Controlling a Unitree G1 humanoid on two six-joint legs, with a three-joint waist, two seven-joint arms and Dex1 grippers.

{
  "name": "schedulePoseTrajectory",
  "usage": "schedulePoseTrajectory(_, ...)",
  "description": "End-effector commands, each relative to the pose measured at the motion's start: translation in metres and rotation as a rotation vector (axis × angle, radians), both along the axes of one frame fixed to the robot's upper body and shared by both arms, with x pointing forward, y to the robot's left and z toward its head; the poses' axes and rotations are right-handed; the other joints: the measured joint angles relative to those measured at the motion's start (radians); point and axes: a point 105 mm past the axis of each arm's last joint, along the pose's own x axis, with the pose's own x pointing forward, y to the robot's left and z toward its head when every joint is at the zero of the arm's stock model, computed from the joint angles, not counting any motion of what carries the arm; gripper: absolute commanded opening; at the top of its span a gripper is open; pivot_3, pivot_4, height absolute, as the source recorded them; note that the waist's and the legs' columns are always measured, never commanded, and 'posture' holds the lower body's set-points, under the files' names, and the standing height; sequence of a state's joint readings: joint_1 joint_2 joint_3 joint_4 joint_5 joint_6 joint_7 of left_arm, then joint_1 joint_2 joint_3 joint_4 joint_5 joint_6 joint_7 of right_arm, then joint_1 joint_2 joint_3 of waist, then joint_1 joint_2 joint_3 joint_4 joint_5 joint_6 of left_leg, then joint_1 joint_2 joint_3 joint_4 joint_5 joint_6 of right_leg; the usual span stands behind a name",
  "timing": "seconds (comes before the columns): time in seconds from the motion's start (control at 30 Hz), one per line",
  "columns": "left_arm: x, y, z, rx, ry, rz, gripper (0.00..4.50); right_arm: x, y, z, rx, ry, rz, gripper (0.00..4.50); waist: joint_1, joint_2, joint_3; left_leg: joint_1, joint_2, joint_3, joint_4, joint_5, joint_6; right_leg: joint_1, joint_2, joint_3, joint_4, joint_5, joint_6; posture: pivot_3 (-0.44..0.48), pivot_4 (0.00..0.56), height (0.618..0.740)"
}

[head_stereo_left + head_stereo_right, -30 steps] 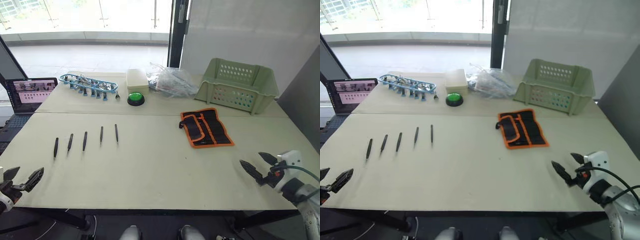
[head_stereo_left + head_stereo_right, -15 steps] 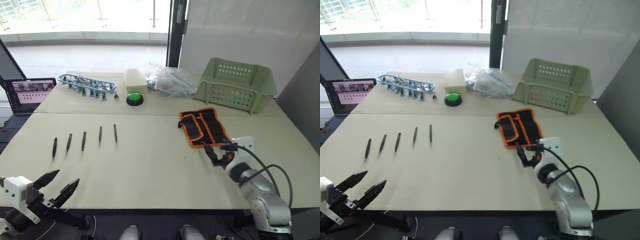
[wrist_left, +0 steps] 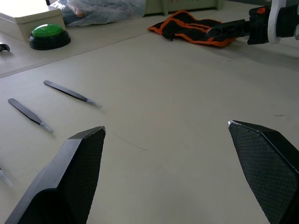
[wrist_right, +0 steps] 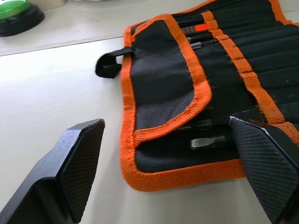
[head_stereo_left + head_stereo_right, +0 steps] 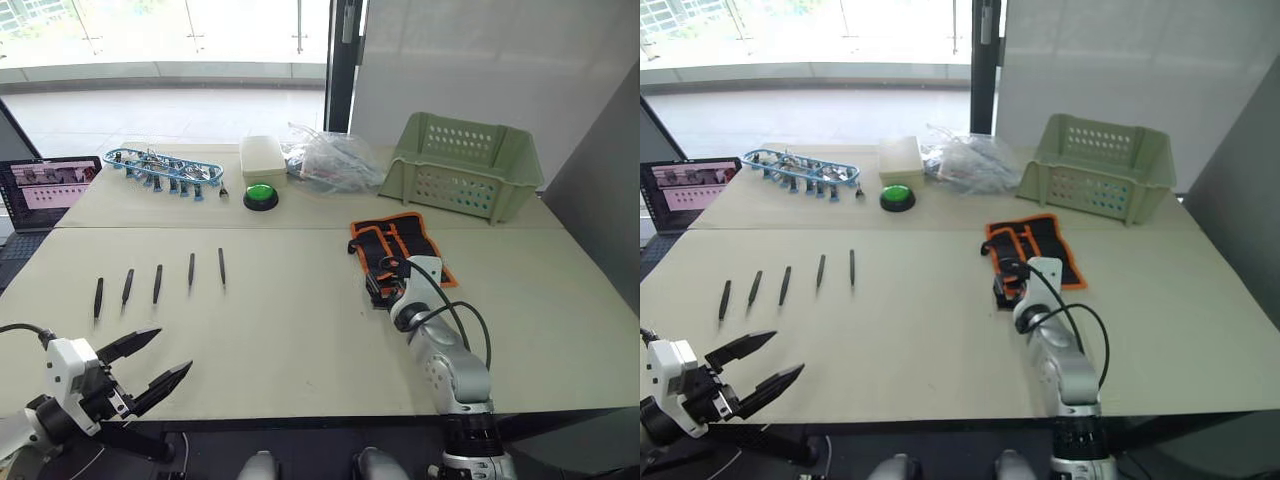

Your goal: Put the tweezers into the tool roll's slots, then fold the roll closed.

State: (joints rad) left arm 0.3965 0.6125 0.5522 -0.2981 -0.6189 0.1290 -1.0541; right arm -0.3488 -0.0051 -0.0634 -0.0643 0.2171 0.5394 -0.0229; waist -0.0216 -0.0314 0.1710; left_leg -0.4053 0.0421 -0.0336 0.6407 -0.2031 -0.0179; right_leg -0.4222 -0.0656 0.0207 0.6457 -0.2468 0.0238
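Observation:
Several slim black tweezers point(image 5: 157, 283) lie in a row on the table's left half, each apart from the others; two of them point(image 3: 70, 93) show in the left wrist view. The tool roll point(image 5: 400, 244), black with orange edging, lies open at centre right with one flap folded over and a small strap loop point(image 4: 110, 63). My right gripper point(image 5: 381, 284) is open at the roll's near edge, one finger point(image 4: 266, 163) over the orange border, the other point(image 4: 79, 168) over bare table. My left gripper point(image 5: 172, 350) is open and empty near the front left edge, short of the tweezers.
At the back stand a pale green perforated basket point(image 5: 465, 165), a clear plastic bag point(image 5: 330, 160), a cream box point(image 5: 262, 155), a green button point(image 5: 260, 195) and a blue rack of clips point(image 5: 160, 168). A laptop point(image 5: 45, 185) sits at far left.
My right arm has swung in from the front right edge to the roll's near edge. My left gripper has moved further into view over the front left of the table. The camera has shifted slightly.

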Motion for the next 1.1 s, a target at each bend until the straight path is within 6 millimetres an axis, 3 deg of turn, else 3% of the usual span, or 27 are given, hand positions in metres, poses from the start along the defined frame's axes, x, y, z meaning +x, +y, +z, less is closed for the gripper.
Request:
schedulePoseTrajectory(0.03, 0.002, -0.003, 0.008, 0.023, -0.035, -0.018, 4.46, 0.006, 0.007, 0.018, 0.018, -0.071, 0.012, 4.50, 0.000, 0.000, 0.000, 0.000, 0.002, 0.000, 0.000, 0.000, 0.000, 0.000, 0.002, 0.001, 0.000, 0.000, 0.000, 0.000, 0.150, 0.721)
schedulePoseTrajectory(0.27, 0.005, -0.003, 0.007, 0.013, -0.040, -0.009, 4.46, 0.010, 0.010, 0.021, 0.041, -0.091, 0.012, 4.50, -0.002, 0.000, 0.000, 0.001, 0.007, 0.001, 0.000, 0.000, 0.000, -0.002, 0.008, 0.001, 0.001, 0.001, -0.006, 0.000, 0.150, 0.721)
schedulePoseTrajectory(0.37, 0.005, -0.003, 0.007, 0.010, -0.040, -0.006, 4.50, 0.010, 0.010, 0.020, 0.036, -0.092, 0.008, 3.73, -0.003, 0.000, 0.000, 0.001, 0.007, 0.001, 0.000, 0.000, 0.000, -0.002, 0.008, 0.001, 0.001, 0.001, -0.006, 0.000, 0.150, 0.721)
schedulePoseTrajectory(0.73, 0.006, -0.005, 0.007, 0.007, -0.039, 0.000, 4.50, 0.010, 0.013, 0.024, 0.036, -0.108, 0.021, 0.01, -0.004, 0.000, 0.000, 0.001, 0.008, 0.002, 0.000, 0.000, 0.000, -0.002, 0.008, 0.002, 0.001, 0.001, -0.006, 0.000, 0.150, 0.721)
schedulePoseTrajectory(0.97, 0.008, -0.005, 0.007, 0.007, -0.039, 0.004, 4.50, 0.004, 0.023, 0.021, -0.031, -0.127, 0.110, 0.01, -0.006, 0.000, 0.000, 0.001, 0.008, 0.002, 0.000, 0.000, 0.000, -0.002, 0.008, 0.002, 0.001, 0.000, -0.007, 0.000, 0.150, 0.721)
schedulePoseTrajectory(1.1, 0.009, -0.005, 0.007, 0.003, -0.041, 0.007, 4.50, -0.006, 0.041, 0.028, -0.158, -0.212, 0.257, 0.01, -0.008, 0.000, 0.000, 0.001, 0.008, 0.002, 0.000, 0.000, 0.000, -0.002, 0.008, 0.002, 0.001, 0.000, -0.007, 0.000, 0.150, 0.721)
